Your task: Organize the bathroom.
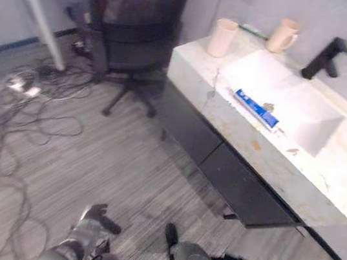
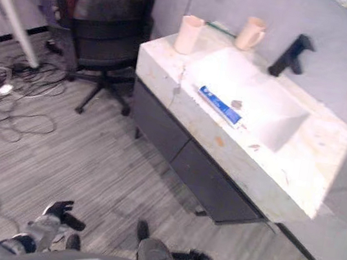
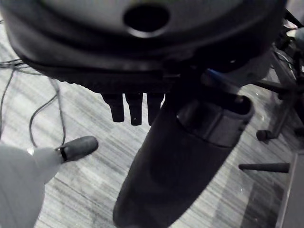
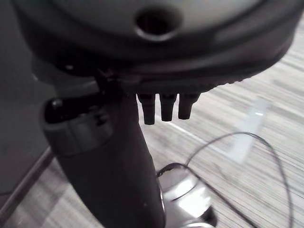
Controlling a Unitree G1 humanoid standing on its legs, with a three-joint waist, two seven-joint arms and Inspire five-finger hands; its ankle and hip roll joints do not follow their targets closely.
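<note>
1. upper right of the left eye view: the marble vanity (image 1: 322, 185) with its white basin (image 1: 306, 114). a toothpaste tube (image 1: 255, 109) lies on the basin's front rim. two cream cups (image 1: 223, 37) (image 1: 282, 35) stand at the back edge, and a black faucet (image 1: 327, 57) stands to their right.
2. upper left: a black office chair (image 1: 133, 26) just beside the vanity's end.
3. bottom left: our left hand (image 1: 96, 218) hangs low over the striped floor, fingers relaxed and empty.
4. bottom centre: our right hand (image 1: 172, 236), likewise released, grasping nothing.
5. step in hand, as we judge it: approaching the vanity. both hands are well apart from the toothpaste tube, so we should close in squarely, clear of the chair, before raising a hand toward the tube.
</note>
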